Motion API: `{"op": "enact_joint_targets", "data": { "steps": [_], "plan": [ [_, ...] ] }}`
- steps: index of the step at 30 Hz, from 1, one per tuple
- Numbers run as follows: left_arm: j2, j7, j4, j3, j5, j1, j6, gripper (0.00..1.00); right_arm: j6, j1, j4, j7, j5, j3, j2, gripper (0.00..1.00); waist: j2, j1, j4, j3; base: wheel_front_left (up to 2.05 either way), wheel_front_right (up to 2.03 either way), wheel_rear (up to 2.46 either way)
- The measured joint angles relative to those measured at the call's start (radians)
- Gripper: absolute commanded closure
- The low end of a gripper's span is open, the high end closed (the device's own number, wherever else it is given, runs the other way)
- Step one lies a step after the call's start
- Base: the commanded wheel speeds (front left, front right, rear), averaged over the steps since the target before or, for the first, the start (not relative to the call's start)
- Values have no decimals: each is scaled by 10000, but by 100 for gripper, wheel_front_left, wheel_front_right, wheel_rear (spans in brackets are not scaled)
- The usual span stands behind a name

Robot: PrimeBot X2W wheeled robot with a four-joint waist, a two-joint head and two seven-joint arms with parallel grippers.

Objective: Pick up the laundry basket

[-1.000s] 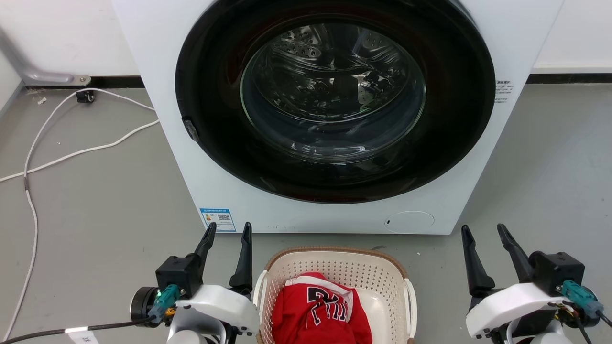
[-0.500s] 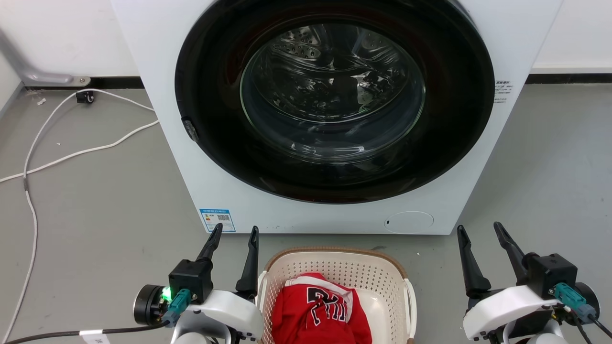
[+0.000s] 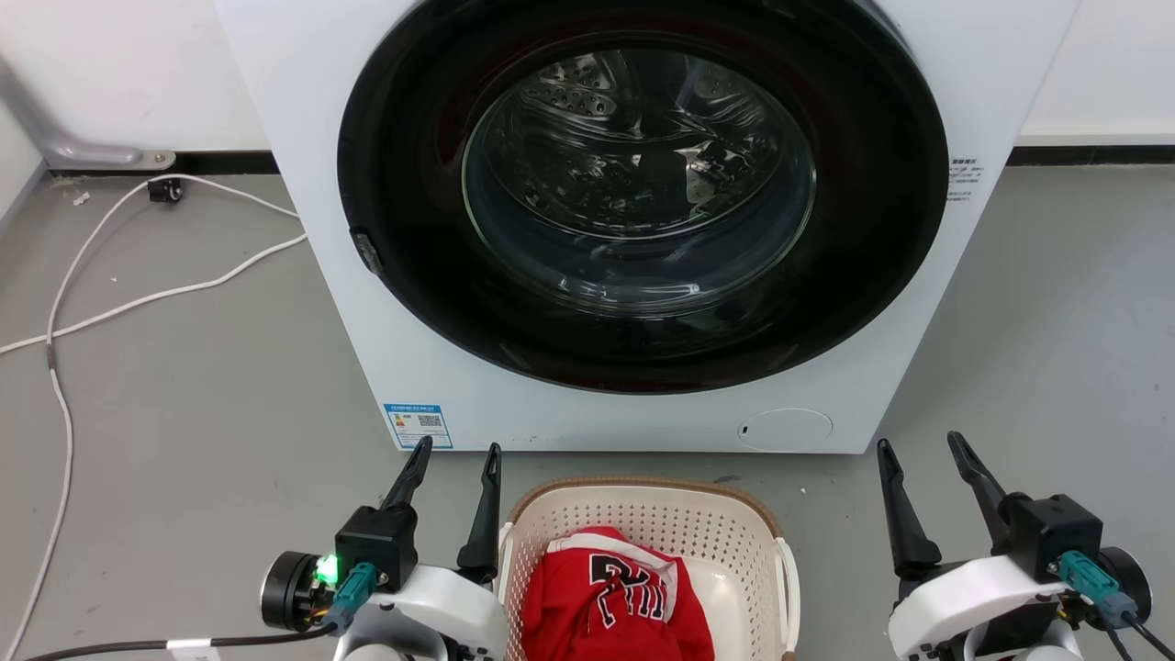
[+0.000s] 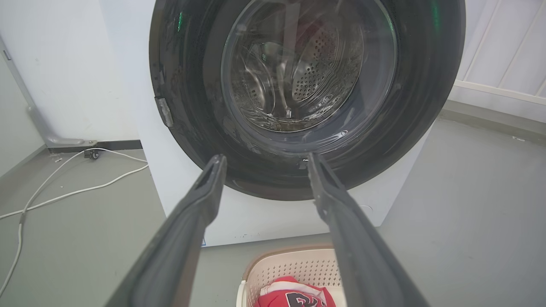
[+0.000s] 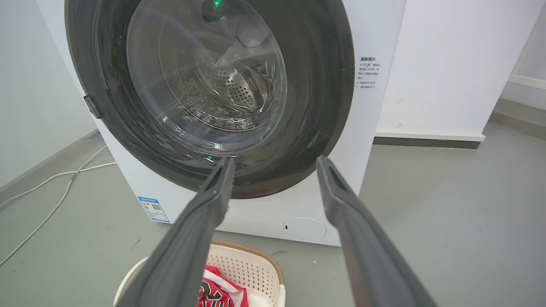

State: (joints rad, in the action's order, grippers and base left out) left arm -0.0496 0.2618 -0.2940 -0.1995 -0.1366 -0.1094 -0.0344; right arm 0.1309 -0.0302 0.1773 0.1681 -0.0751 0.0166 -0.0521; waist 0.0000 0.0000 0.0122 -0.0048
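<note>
The laundry basket (image 3: 643, 505) sits on the grey floor at the bottom centre of the head view, cream with a brown rim and white side handles, holding a red garment (image 3: 610, 597). My left gripper (image 3: 457, 452) stands open just left of the basket's left handle, fingers pointing level toward the washer. My right gripper (image 3: 920, 445) is open too, well to the right of the basket. The left wrist view shows the basket (image 4: 290, 266) below between my left gripper (image 4: 263, 158)'s fingers. In the right wrist view the basket (image 5: 247, 266) lies low left of my right gripper (image 5: 275, 161).
A white washing machine (image 3: 303, 138) with a shut dark round glass door (image 3: 643, 184) stands right behind the basket. White cables (image 3: 138, 294) trail over the floor at the left. Open grey floor (image 3: 1056, 321) lies right of the washer.
My left gripper has moved right, closer to the basket's left handle. My right gripper has shifted slightly left. The basket has not moved.
</note>
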Motion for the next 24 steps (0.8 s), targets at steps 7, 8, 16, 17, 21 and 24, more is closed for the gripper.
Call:
{"op": "enact_joint_targets", "data": {
  "steps": [7,8,16,17,21,24],
  "plan": [
    [0,12,-84,17,-73,-23,21,0,0,-1,115,33,-35,12,0,0,0,0,-4,-8,0,0,0],
    [0,12,-90,25,-81,-25,23,0,0,-1,134,35,-36,8,0,0,0,1,-6,-15,0,0,0],
    [0,12,-219,13,-100,-31,82,0,0,-1,251,65,-82,-13,0,0,0,0,-20,13,0,0,0],
    [0,12,-291,6,-96,-35,86,0,0,-1,284,54,-96,-25,0,0,0,0,-23,38,0,0,0],
    [0,13,-765,-42,-86,-173,92,0,0,-26,443,-27,-128,-21,2,0,0,0,-63,267,0,0,0],
    [0,12,-1218,-54,-98,-403,92,0,0,-139,648,-69,-150,-13,2,0,0,0,-122,615,0,0,0]
  ]
}}
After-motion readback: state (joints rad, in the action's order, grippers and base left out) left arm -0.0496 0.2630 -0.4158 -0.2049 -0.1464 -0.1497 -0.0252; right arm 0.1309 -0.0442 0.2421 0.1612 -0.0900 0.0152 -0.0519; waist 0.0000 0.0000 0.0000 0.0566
